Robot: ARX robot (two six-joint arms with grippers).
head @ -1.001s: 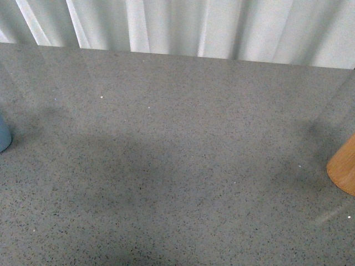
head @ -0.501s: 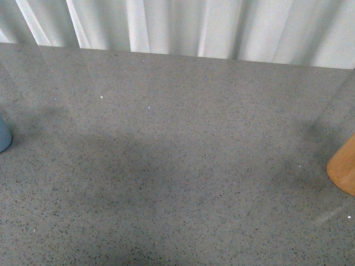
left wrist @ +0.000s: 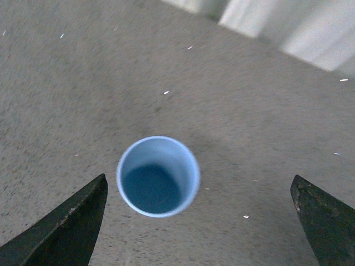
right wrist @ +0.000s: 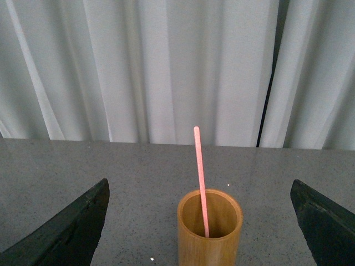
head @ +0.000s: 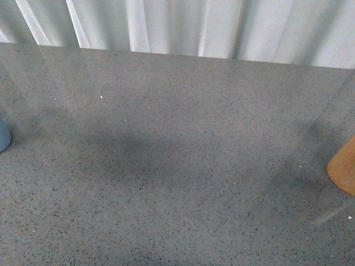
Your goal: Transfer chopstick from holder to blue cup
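Observation:
In the right wrist view an orange-brown wooden holder (right wrist: pixel 209 235) stands upright with one pale pink chopstick (right wrist: pixel 199 172) leaning in it, its tip well above the rim. My right gripper (right wrist: pixel 202 221) is open, its dark fingers (right wrist: pixel 72 233) wide on either side of the holder and apart from it. The left wrist view looks down into the empty light-blue cup (left wrist: pixel 158 176). My left gripper (left wrist: pixel 199 221) is open above it, the cup nearer one finger (left wrist: pixel 66 227). In the front view only slivers of the cup (head: pixel 3 136) and holder (head: pixel 344 166) show at the edges.
Everything stands on a grey speckled tabletop (head: pixel 177 166). White curtains (head: pixel 194 25) hang along its far edge. Neither arm shows in the front view.
In the front view the blue cup's sliver at the left edge has stayed the same size. The holder at the right edge has stayed put.

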